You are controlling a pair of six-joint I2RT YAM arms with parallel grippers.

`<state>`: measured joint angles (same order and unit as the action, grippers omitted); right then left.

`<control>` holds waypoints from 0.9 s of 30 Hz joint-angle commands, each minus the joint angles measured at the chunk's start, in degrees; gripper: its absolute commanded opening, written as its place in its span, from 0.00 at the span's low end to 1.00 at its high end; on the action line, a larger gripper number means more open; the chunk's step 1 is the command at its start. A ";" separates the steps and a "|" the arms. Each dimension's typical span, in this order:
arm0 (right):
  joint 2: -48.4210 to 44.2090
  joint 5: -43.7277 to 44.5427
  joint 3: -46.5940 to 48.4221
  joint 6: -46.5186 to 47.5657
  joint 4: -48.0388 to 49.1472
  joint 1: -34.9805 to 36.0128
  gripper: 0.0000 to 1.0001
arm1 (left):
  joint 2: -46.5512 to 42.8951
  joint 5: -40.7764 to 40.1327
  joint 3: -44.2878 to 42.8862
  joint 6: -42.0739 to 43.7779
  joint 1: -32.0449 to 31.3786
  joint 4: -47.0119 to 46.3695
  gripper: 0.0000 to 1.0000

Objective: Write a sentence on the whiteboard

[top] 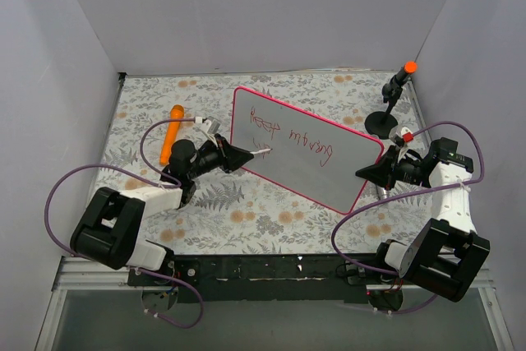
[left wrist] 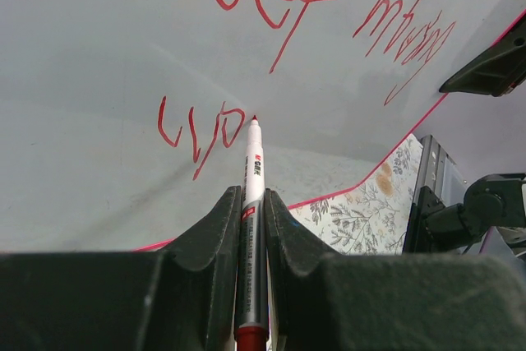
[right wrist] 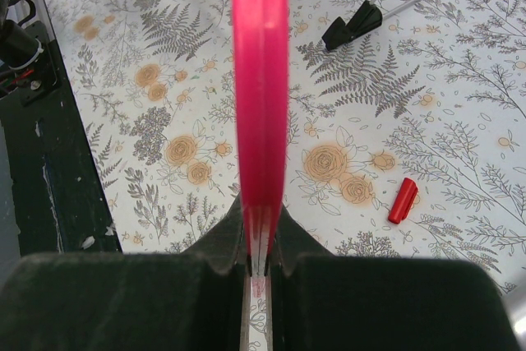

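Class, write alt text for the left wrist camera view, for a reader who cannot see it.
The left pincer grips a slim white red-tipped marker pen, its tip at the glossy white pink-framed whiteboard beside the short second line of the red handwritten sentence.

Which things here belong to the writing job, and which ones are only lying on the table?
In use:
whiteboard, gripped at its edge by the right fingers
red sentence written on it
marker, held by the left fingers

Lying about:
orange tool
black stand with an orange top
small red cap
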<state>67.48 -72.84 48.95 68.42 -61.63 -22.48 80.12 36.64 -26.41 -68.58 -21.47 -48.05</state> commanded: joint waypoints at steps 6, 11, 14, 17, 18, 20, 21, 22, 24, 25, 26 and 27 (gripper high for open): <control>-0.33 3.05 -0.35 1.36 0.81 0.24 0.01 | 0.65 0.45 -2.06 2.13 0.38 0.68 0.00; -0.42 3.05 -0.35 1.36 0.89 0.24 0.01 | 1.45 0.27 -2.06 2.48 0.38 1.20 0.00; -0.34 3.14 -0.35 1.36 0.89 0.24 0.01 | 1.53 0.36 -1.80 2.66 0.38 1.65 0.00; -0.34 3.05 -0.26 1.45 0.72 0.24 0.01 | 1.36 0.10 -0.93 2.83 0.38 1.91 0.00; -0.42 3.05 -0.34 1.45 0.72 0.24 0.01 | 1.45 0.01 -0.75 2.83 0.38 1.82 0.00; -0.42 3.05 -0.35 1.45 0.80 0.24 0.01 | 1.36 0.01 -0.13 2.75 0.38 1.56 0.00; -0.34 3.05 -0.35 1.36 0.81 0.24 0.01 | 1.36 0.01 -0.04 2.66 0.38 1.56 0.00; -0.42 2.97 -0.35 1.45 0.81 0.24 0.01 | 1.36 0.09 -0.04 2.66 0.38 1.47 0.00; -0.51 2.97 -0.26 1.45 0.72 0.24 0.01 | 1.36 0.36 -0.04 2.48 0.38 1.29 0.00; -0.51 2.97 -0.34 1.45 0.72 0.24 0.01 | 1.36 0.36 -0.21 2.48 0.38 1.38 0.00; -0.34 2.97 -0.35 1.45 0.80 0.24 0.01 | 1.45 0.53 -0.30 2.66 0.38 1.82 0.00; -0.42 3.05 -0.26 1.45 0.63 0.24 0.01 | 1.45 0.62 -0.57 2.75 0.29 2.00 0.00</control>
<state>67.48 -72.75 48.93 67.90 -61.49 -22.48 81.71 37.52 -26.72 -67.18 -21.47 -46.59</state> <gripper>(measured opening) 0.091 0.121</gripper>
